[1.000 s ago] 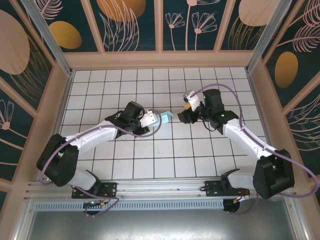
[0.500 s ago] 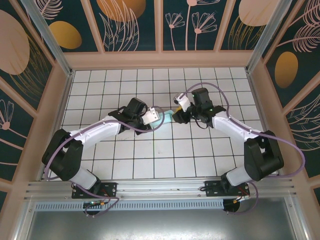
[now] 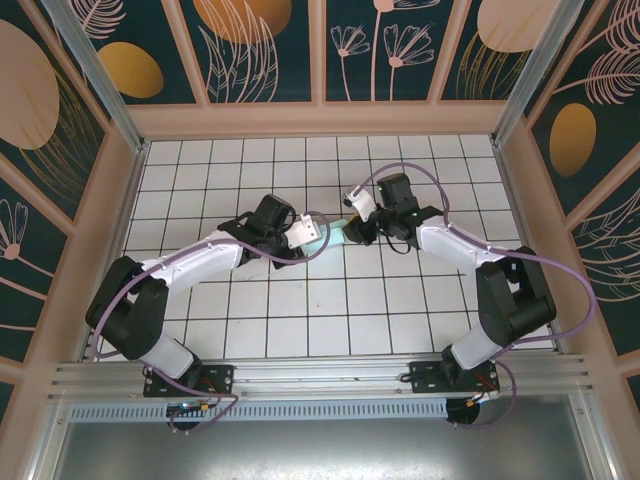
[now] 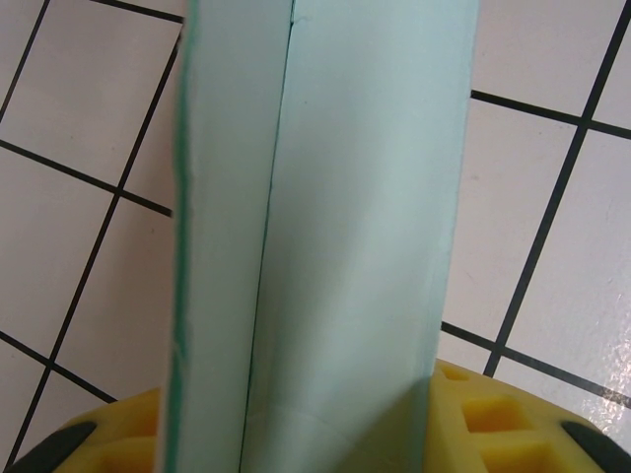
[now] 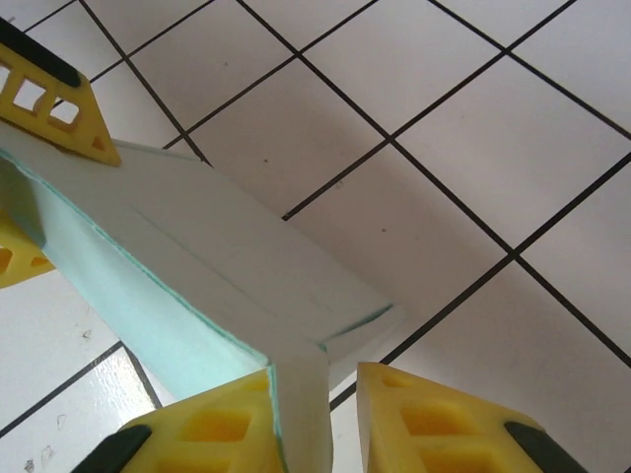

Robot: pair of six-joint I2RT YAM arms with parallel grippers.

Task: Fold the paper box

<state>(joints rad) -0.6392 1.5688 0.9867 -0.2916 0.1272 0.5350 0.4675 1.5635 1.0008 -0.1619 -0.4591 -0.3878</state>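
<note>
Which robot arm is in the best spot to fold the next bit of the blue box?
The right one, probably. The left end effector grips the paper box, so it is busy holding. The right end effector has an end flap between its fingers, ready to bend it.

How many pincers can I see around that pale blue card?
2. The left pincer grips the paper box at one end; the right pincer straddles its other end, not yet clamped.

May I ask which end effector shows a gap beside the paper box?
The right end effector: one finger stands off the paper box; the left end effector clamps it.
</note>
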